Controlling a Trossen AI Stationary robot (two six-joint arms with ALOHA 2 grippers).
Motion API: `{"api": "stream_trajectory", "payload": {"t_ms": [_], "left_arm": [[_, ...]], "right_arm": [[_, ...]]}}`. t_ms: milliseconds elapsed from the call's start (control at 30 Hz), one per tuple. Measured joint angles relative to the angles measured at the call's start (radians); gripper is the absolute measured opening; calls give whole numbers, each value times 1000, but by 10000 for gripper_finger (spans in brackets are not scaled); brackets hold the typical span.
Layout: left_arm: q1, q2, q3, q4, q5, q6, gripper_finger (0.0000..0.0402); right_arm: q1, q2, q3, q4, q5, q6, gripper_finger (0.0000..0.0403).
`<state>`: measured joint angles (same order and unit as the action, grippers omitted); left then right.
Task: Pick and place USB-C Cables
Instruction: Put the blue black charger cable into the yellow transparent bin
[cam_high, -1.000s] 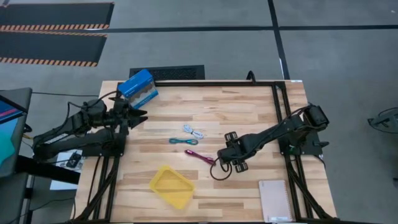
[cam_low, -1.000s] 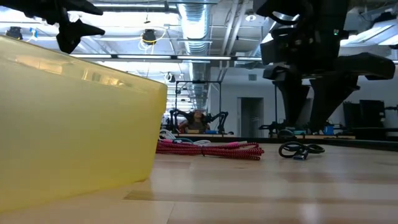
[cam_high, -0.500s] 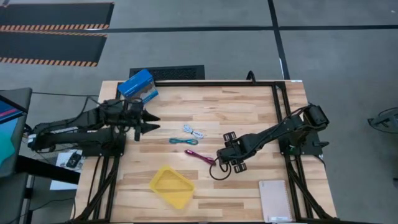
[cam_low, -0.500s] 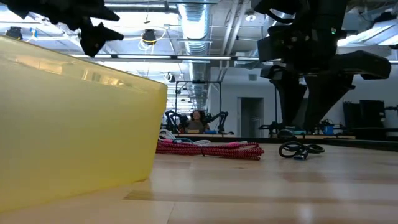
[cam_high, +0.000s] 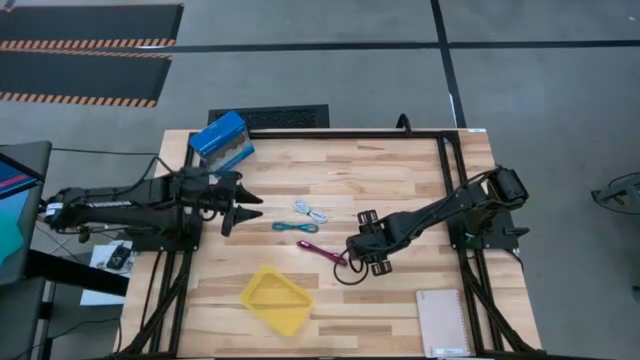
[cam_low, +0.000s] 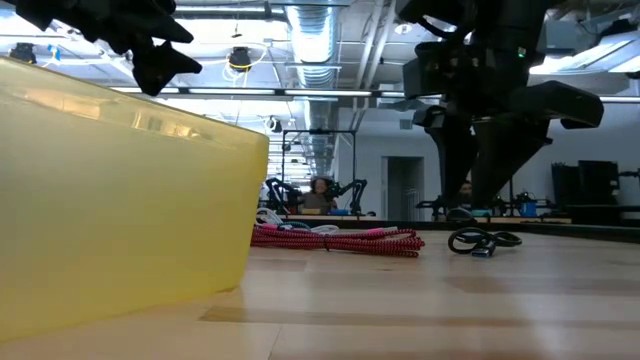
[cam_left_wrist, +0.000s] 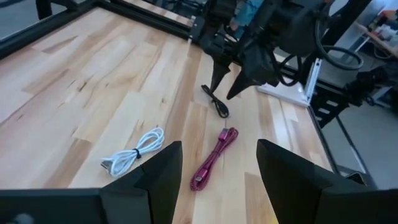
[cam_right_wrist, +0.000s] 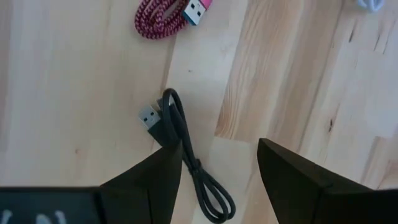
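Four cables lie flat on the wooden table: white-blue, teal-green, magenta-red and black. My right gripper is open, points down and hovers just above the black cable, beside the magenta cable's plug end. My left gripper is open and held level above the table, left of the cables and facing them. Its wrist view shows the white cable, the magenta one, the black one and my right gripper beyond.
A flat yellow tray sits near the table's near edge and fills the low view's left. A blue box stands at the far left corner. A pale notebook lies at the near right corner. A black frame borders the table.
My left arm has stretched out from the table's left edge toward the cables, carrying its open gripper rightward and slightly nearer. My right gripper has edged a little toward the table's left above the black cable. The cables have stayed put.
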<state>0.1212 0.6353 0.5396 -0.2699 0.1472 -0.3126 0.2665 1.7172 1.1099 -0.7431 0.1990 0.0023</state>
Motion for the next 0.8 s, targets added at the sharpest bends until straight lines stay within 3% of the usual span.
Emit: {"api": "stream_trajectory", "payload": {"t_ms": [400, 600, 800], "left_arm": [[-126, 39, 0, 1, -189, -20, 197], [-183, 193, 0, 108, -237, 36, 197], [-164, 384, 0, 203, -322, 144, 197]], "right_arm": [[-1, 0, 0, 81, -15, -3, 233], [-8, 0, 0, 113, -16, 12, 233], [-15, 0, 0, 138, -18, 59, 233]]}}
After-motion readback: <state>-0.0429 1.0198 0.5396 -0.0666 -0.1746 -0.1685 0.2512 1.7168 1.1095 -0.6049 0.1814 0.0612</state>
